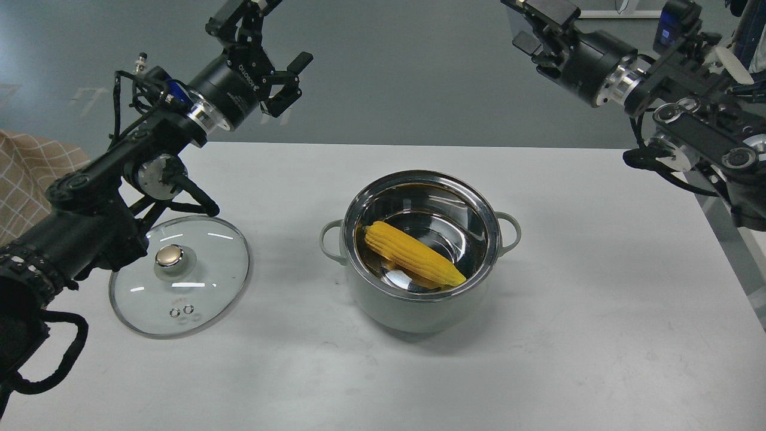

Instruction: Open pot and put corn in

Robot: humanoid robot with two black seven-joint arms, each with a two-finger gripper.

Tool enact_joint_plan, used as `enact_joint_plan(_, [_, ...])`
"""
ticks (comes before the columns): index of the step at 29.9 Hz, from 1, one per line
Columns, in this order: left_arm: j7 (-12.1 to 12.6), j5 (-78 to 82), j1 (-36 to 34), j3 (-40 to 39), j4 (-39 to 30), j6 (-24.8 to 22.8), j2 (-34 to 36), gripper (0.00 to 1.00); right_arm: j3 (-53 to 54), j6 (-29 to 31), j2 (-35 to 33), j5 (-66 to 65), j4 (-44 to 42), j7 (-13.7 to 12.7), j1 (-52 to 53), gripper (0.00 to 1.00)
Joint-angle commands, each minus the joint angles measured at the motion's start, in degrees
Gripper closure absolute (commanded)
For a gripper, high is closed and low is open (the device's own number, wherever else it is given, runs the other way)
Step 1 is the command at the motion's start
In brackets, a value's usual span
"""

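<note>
The pale grey-green pot (pixel 419 305) stands uncovered in the middle of the white table. The yellow corn (pixel 413 260) lies slantwise inside it on the shiny steel bottom. The glass lid (pixel 197 287) with its brass-coloured knob (pixel 169 256) lies flat on the table to the pot's left. My left gripper (pixel 272 36) is open and empty, raised high above the table's far left. My right gripper (pixel 529 24) is open and empty, raised high at the top right, its fingers partly cut by the frame's top edge. Both are well clear of the pot.
The table's (pixel 598 335) right edge runs near my right arm. A checked cloth (pixel 24 179) shows at the left edge. Grey floor lies beyond the table's far edge.
</note>
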Motion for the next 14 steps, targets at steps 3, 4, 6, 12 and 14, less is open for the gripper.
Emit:
enact_joint_plan(3, [-0.25, -0.58, 0.44, -0.01, 4.15, -0.13, -2.15, 0.02, 11.44, 0.27, 3.13, 5.2, -2.24, 0.0, -7.89, 0.0])
enact_joint_plan(4, [-0.34, -0.58, 1.14, -0.09, 4.32, -0.13, -2.24, 0.02, 12.85, 0.26, 4.1, 5.65, -3.12, 0.0, -8.6, 0.0])
enact_joint_plan(6, [-0.52, -0.67, 1.59, -0.18, 4.59, -0.13, -2.41, 0.02, 13.91, 0.26, 4.55, 5.65, -3.65, 0.0, -9.13, 0.0])
enact_joint_plan(12, [-0.61, -0.84, 1.76, -0.62, 4.77, -0.13, -4.08, 0.02, 16.2, -0.09, 4.82, 5.65, -3.48, 0.0, -10.36, 0.0])
enact_joint_plan(14, [-0.61, -0.84, 1.68, -1.32, 4.77, -0.13, -4.17, 0.02, 16.2, -0.26, 4.82, 5.65, -3.56, 0.0, -10.36, 0.0])
